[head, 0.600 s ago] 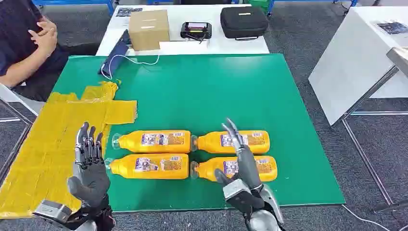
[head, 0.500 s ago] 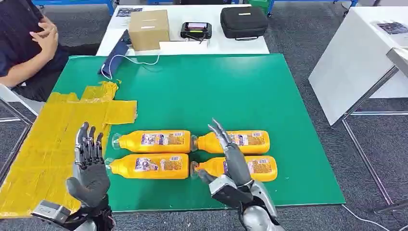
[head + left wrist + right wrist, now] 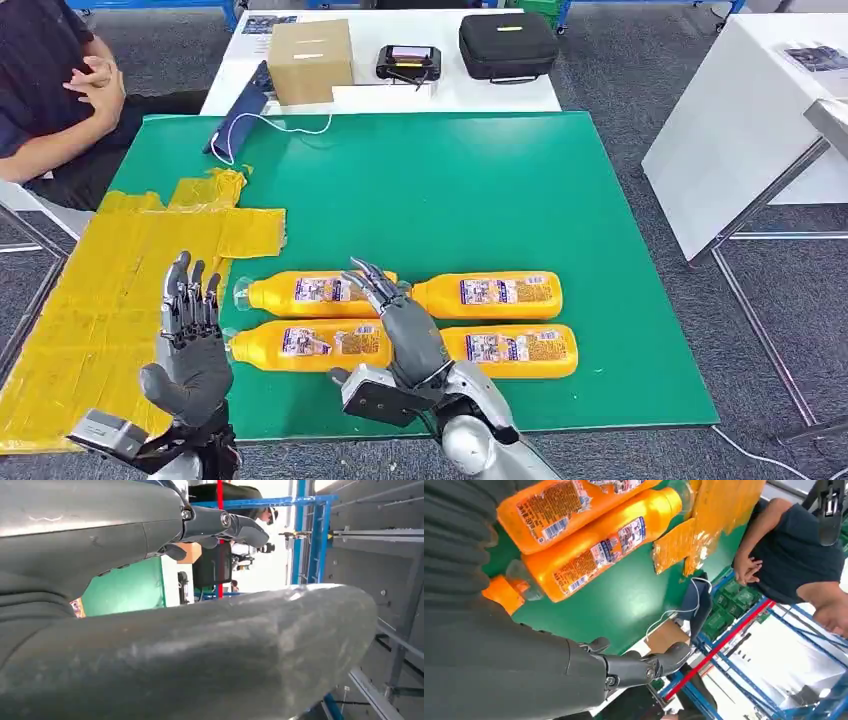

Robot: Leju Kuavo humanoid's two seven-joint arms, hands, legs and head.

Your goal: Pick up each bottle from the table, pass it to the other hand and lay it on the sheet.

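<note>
Four orange plastic bottles (image 3: 318, 294) lie flat in two rows on green table mat (image 3: 450, 190), beside yellow taped sheet (image 3: 110, 290). Right hand (image 3: 398, 325) above bottles, fingers apart, holding nothing, likely reaching. Left hand (image 3: 190, 345) near sheet, fingers spread, holding nothing, ready for pass.

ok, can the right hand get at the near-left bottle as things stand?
Probably yes. The right hand is open and hovers right beside the near-left bottle, which lies flat on the green mat with nothing on top. The left hand is off to its side.
</note>
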